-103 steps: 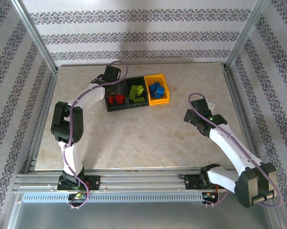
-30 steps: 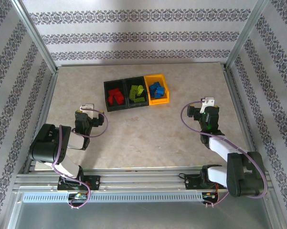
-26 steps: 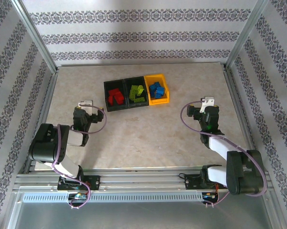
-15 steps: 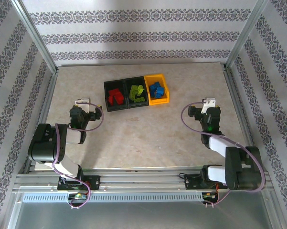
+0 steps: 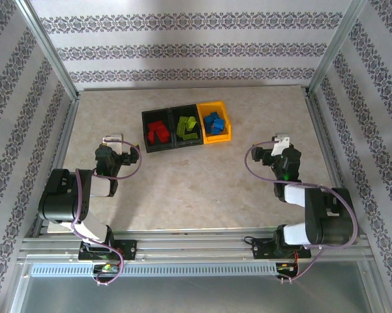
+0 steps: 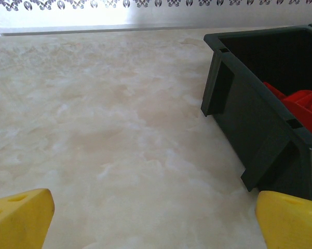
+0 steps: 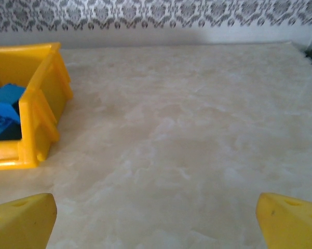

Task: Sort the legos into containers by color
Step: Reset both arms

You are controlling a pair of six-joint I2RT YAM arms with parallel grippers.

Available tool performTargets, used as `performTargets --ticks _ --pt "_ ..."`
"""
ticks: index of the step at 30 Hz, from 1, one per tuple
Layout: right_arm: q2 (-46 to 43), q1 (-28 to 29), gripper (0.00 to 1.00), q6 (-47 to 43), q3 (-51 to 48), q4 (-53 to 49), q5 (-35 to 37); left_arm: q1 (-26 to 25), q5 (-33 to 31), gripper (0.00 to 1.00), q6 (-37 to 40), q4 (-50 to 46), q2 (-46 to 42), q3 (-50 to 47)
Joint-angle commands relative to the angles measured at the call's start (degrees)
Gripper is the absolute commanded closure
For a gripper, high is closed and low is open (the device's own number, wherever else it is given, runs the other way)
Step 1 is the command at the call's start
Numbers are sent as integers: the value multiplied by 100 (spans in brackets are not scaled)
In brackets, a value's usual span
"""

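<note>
The left gripper (image 6: 154, 222) is sitting low over the table (image 5: 202, 189), just left of the row of containers, its yellow fingers spreading wide with nothing between them. Beside it, the left black bin (image 5: 144, 130) is holding the red legos (image 5: 158, 132), and the left wrist view is showing red bricks piled inside against its dark wall. Next along, the middle black bin (image 5: 186, 108) is carrying the lime green legos (image 5: 189, 127), and the yellow bin (image 5: 219, 138) at the right end is carrying the blue legos (image 5: 214, 122). Each colour is lying in its own bin with no mixing visible. No loose brick is showing on the marbled surface in any view, so the sorting is looking finished, with nothing left to pick up. The right gripper (image 7: 156, 220) is in motion above the table to the right of the yellow bin, well apart from it, jaws likewise standing wide and gripping nothing.
</note>
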Motion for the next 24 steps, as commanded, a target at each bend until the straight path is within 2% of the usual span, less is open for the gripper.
performTargets --ticks 1,5,17,18,22,24 --pt "315 -40 2 7 156 361 -318 24 10 0 -101 -57 -36 10" --pt "709 -40 2 -1 319 633 -376 29 19 0 -103 -54 -36 10" --pt "679 -16 2 -37 352 535 -342 29 22 0 -99 -56 -36 11" --pt "679 23 2 -59 362 511 -225 29 22 0 -91 -60 -36 10" --pt "644 417 2 47 340 487 1567 29 50 0 -79 -71 -36 15" --pt "649 435 2 97 310 539 1746 29 49 0 -75 -73 -36 19"
